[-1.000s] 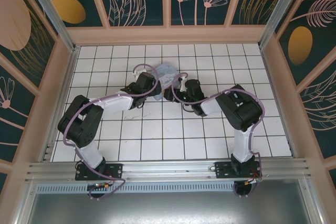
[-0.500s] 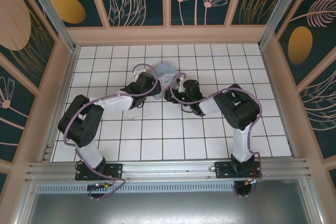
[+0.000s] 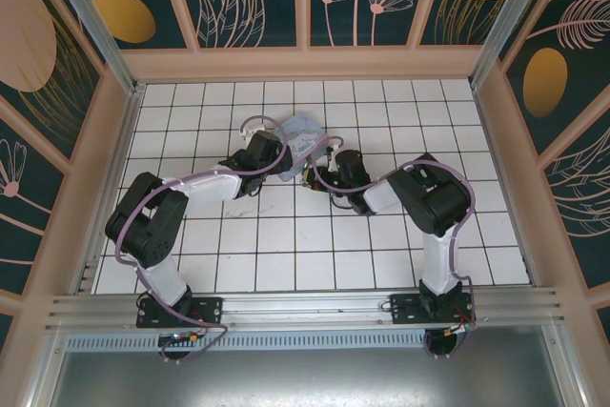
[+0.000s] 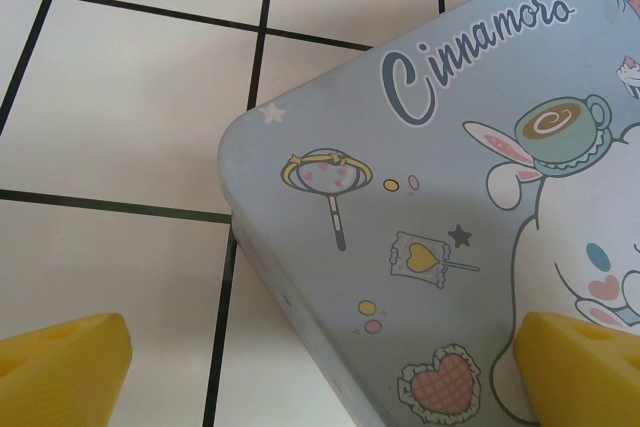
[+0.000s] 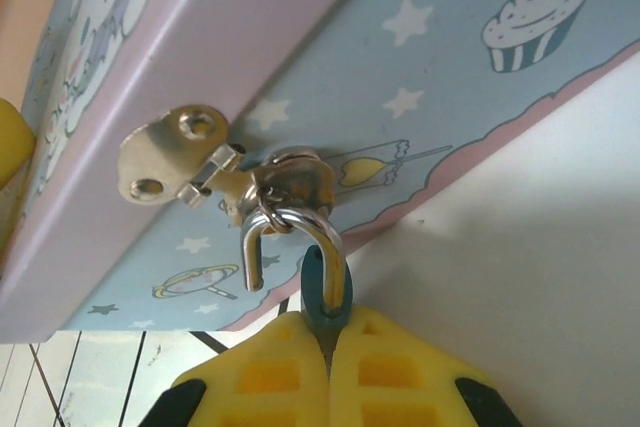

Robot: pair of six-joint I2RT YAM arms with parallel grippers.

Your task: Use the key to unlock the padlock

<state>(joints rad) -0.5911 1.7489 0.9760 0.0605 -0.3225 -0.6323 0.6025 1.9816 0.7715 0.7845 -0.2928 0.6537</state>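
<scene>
The padlock (image 5: 321, 292) has a small teal body and a chrome shackle (image 5: 300, 223). The shackle stands open, one end free, and hooks through the metal hasp (image 5: 176, 153) on the front of the pastel cartoon box (image 5: 470, 67). My right gripper (image 5: 328, 345) is shut on the padlock's body just below the box, beside the box (image 3: 305, 131) in the top view (image 3: 313, 174). My left gripper (image 4: 320, 387) is open and straddles a corner of the box lid (image 4: 440, 207). One yellow finger (image 4: 60, 367) is over the tiles, the other over the lid. The key is out of view.
The box sits on the white tiled floor (image 3: 286, 235) just beyond mid-table. Both arms reach in to it from left and right. Tall wood-framed walls (image 3: 305, 64) fence the tiled area, with open tiles in front and to both sides.
My right gripper has closed its jaws on the padlock body. The left arm and the box have stayed put.
</scene>
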